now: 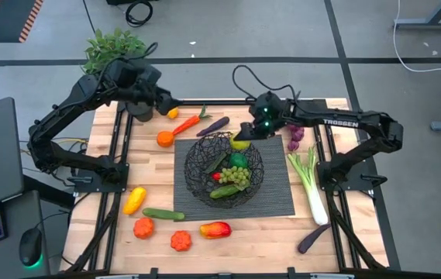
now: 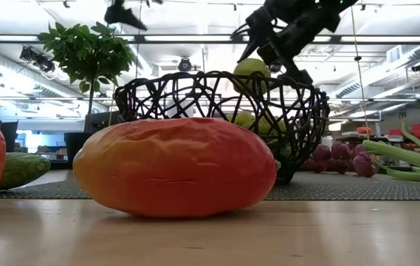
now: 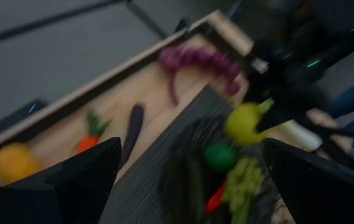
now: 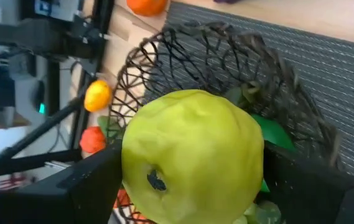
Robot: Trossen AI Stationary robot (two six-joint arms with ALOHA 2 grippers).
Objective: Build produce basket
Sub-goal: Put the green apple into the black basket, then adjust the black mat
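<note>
Fruit over basket: a yellow-green fruit is above the far rim of the basket, the bowl lying directly below it.
Right claw: spread wide around the fruit, which is being let go.
Left claw: spread, nothing held, moving above the tabletop's far left.
Nearer arm: the right.

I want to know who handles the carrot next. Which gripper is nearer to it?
The left gripper is nearer, open high above the table's far side. The right gripper is letting go of a yellow-green fruit over the basket.
</note>
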